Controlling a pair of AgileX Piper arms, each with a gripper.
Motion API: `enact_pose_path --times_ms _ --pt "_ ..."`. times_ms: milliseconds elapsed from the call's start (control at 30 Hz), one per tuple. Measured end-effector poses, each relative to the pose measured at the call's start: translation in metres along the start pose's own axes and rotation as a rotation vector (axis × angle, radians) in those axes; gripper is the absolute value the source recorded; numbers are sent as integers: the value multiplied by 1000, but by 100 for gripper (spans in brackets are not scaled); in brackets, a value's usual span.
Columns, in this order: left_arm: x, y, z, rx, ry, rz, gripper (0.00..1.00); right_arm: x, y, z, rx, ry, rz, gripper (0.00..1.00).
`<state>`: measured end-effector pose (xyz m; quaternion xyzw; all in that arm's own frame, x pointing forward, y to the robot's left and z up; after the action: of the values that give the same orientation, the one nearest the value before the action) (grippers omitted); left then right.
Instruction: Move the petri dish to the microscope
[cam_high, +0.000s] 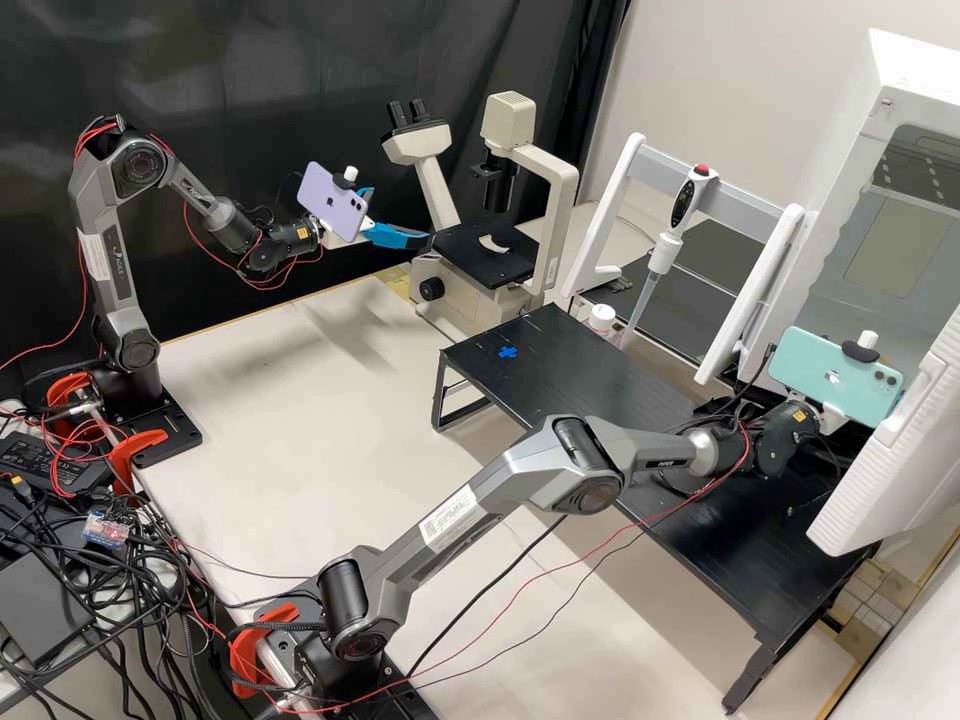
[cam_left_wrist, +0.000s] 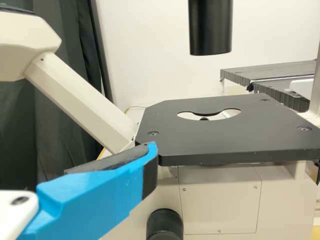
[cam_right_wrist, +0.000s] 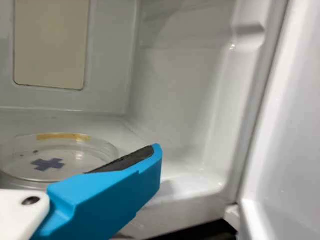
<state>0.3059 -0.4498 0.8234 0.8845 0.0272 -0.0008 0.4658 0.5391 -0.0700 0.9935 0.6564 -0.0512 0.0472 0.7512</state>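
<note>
- See the left gripper (cam_high: 402, 220) close beside the microscope (cam_high: 460, 300), with its blue fingers (cam_left_wrist: 100, 195) released and a dark pad bare.
- Past the left fingertips, find the dark stage (cam_high: 475, 262) with its pale curved opening; above and beyond them, a black tube (cam_left_wrist: 211, 30).
- Below the left fingers, spot a ribbed focus knob (cam_left_wrist: 165, 225).
- See the right gripper (cam_high: 831, 418) at the open white chamber (cam_high: 885, 120), likewise released, its dark pad bare along one blue finger (cam_right_wrist: 115, 192).
- Find the petri dish (cam_right_wrist: 75, 156) inside that chamber, on its floor, beside and just beyond the right finger; cannot tell of any contact there.
- Note a dark cross (cam_right_wrist: 48, 164) at the dish and a yellowish mark on its far rim.
- Between the two sets of fingers, notice a long black stand (cam_high: 600, 375) bearing a blue cross (cam_high: 508, 352), with an upright pipette (cam_high: 682, 200) hung on a white-sided rack (cam_high: 620, 200) behind, and a white-capped bottle (cam_high: 601, 318) near its tip.
</note>
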Motion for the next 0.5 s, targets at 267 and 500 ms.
enact_pose_path --times_ms 267,500 --pt "0 0 0 0 0 0 100 -1 4 1 -11 -2 2 0" --pt "0 0 0 0 0 0 100 -2 8 -2 -18 -13 6 0"
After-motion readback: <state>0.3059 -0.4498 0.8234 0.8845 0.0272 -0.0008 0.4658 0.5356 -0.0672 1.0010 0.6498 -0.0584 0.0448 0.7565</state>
